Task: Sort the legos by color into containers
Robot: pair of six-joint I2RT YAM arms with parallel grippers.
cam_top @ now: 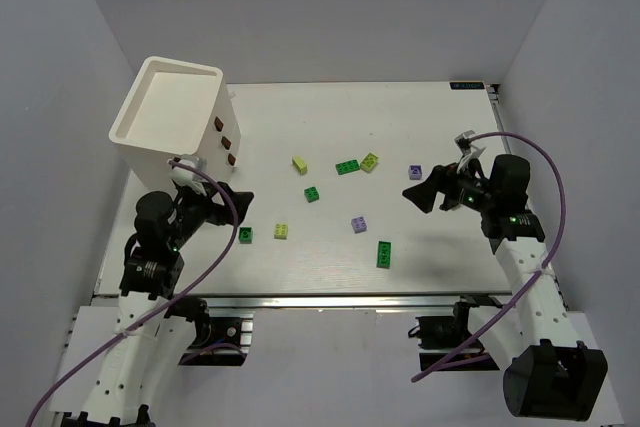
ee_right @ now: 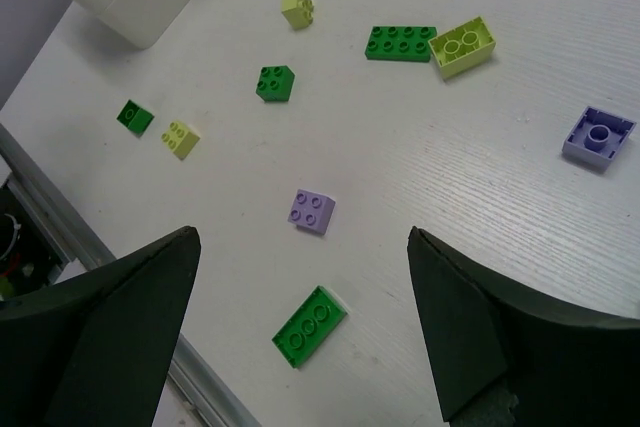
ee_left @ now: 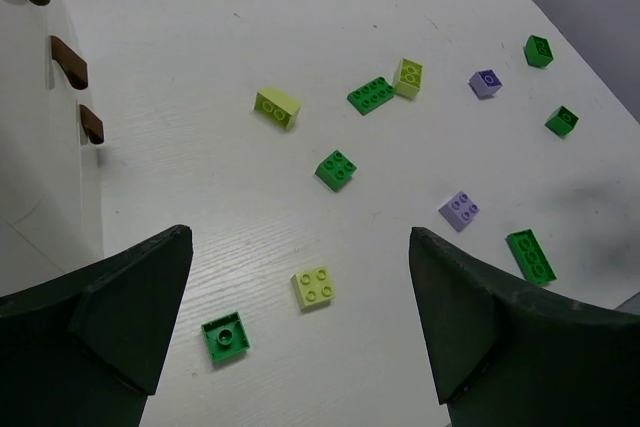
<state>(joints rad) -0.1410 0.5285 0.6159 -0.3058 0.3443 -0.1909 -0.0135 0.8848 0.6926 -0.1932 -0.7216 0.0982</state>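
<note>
We log left gripper (cam_top: 230, 204) and right gripper (cam_top: 428, 193) with jaws apart, empty, likely poised to pick. Tiny studded plastic legos (cam_top: 347, 166), green, yellow-green and lavender, lie scattered midway between side edges. A cream-white knobbed box stands at the far-left corner.

The box (cam_top: 170, 112) stands at the table's (cam_top: 440, 247) far left corner, and the legos (cam_top: 312, 194) lie scattered to its right, between the left gripper (cam_top: 238, 212) before the box and the right gripper (cam_top: 420, 189) opposite.

Top camera: high behind my bases, facing down over the table (cam_top: 420, 117). Wrist cameras: close, looking past my left claw (ee_left: 298, 237) and right claw (ee_right: 300, 237). All share the legos (cam_top: 347, 167).
</note>
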